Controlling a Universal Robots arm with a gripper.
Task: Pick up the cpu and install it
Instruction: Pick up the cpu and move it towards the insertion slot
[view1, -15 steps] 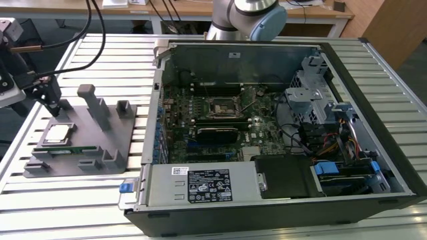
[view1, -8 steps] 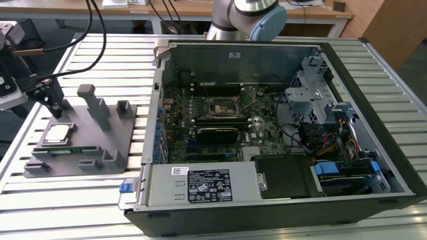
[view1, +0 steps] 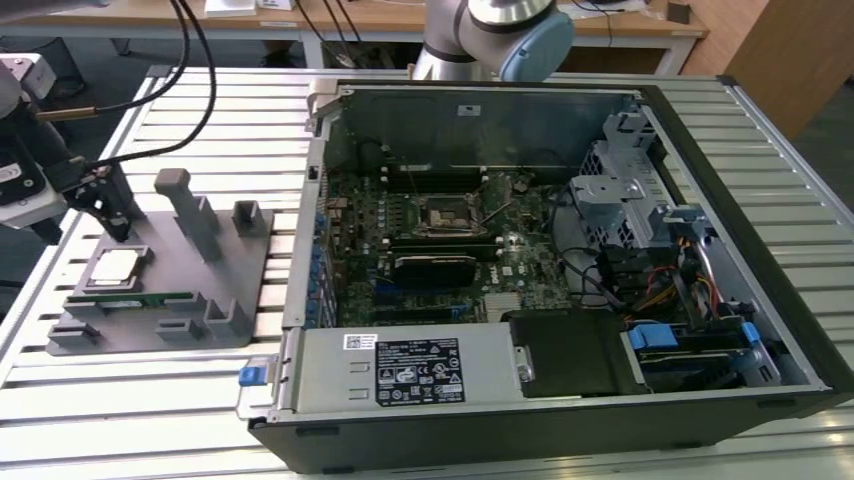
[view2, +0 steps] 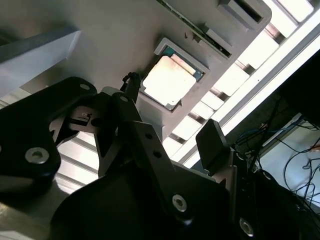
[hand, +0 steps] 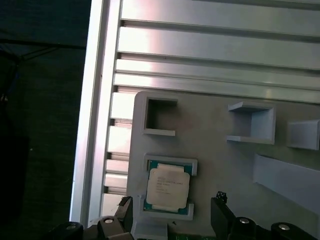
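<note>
On the grey plastic holder at the exterior view's left, the cpu lies flat in a shallow square recess, with its silvery metal top facing up and a pale rim around it. It looks light, thin and stiff. The smooth top is likely slippery and the underside is probably delicate, so the two opposite side edges seem the safest place to grip it, keeping it level. In the first wrist view the gripper hangs above the chip. Its two black fingers are spread wide, one to each side of the recess, and they hold nothing. From the exterior view they appear clear of the chip rather than touching it. A thin green memory stick rests on the holder just beside the chip. The holder sits on a slatted metal table. Well apart, toward the exterior view's right, an open computer case shows its circuit board, with the black square socket near the middle.
</note>
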